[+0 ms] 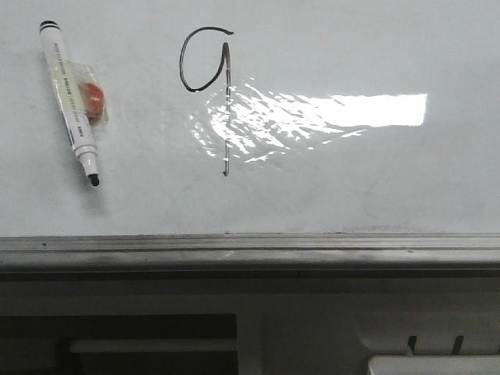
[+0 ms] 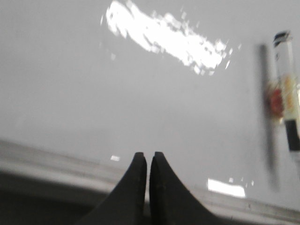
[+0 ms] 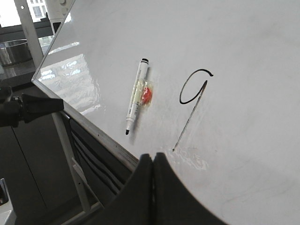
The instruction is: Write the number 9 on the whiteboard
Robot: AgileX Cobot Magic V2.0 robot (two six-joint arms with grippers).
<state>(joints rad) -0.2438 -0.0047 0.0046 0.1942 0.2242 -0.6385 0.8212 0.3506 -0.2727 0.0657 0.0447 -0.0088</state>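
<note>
One legible character is present: the number 9 (image 1: pixel 209 86), hand-drawn in thin black line on the whiteboard (image 1: pixel 351 180). Its open round loop sits at the top; a long straight tail runs toward 6 o'clock in the front view, crossing the glare patch. The same figure appears in the right wrist view. The marker (image 1: pixel 72 98), at 9 o'clock from the figure, carries dark print along its white barrel, too small to read.
</note>
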